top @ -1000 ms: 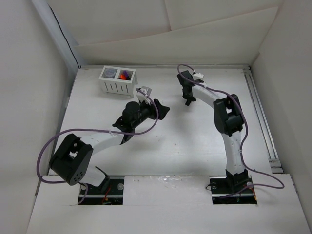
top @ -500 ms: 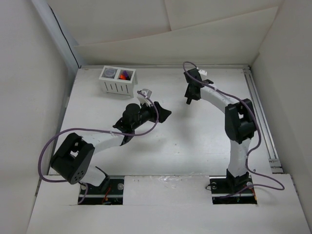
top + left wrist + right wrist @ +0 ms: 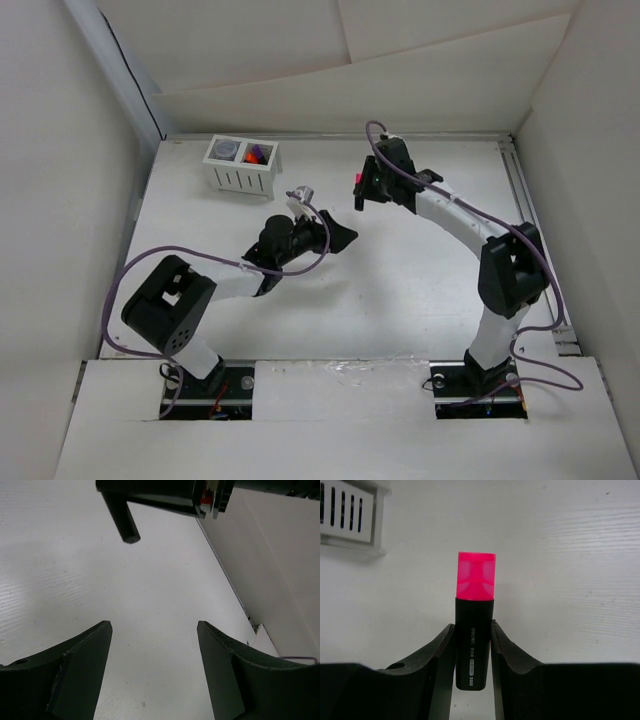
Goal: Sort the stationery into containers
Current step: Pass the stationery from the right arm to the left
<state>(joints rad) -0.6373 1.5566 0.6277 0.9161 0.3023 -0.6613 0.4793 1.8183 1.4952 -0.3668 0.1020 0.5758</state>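
A highlighter (image 3: 475, 630) with a black body and a pink cap stands upright between the jaws of my right gripper (image 3: 472, 626), which is shut on its body. From above, its pink cap (image 3: 357, 178) shows at the right gripper (image 3: 362, 192), over the middle back of the table. The white slotted organiser (image 3: 243, 166) stands at the back left, with a pale round piece (image 3: 228, 150) in its left compartment and an orange-and-purple piece (image 3: 258, 153) in its right. My left gripper (image 3: 340, 237) hovers at mid-table, open (image 3: 153, 627) and holding nothing.
White walls close in the table (image 3: 400, 290) on the left, back and right. A corner of the organiser (image 3: 351, 516) shows at the upper left of the right wrist view. The highlighter's black body hangs ahead of the left gripper.
The right arm has swung its gripper leftward and turned it, so the pink cap now shows from above. The left arm has reached a little further right.
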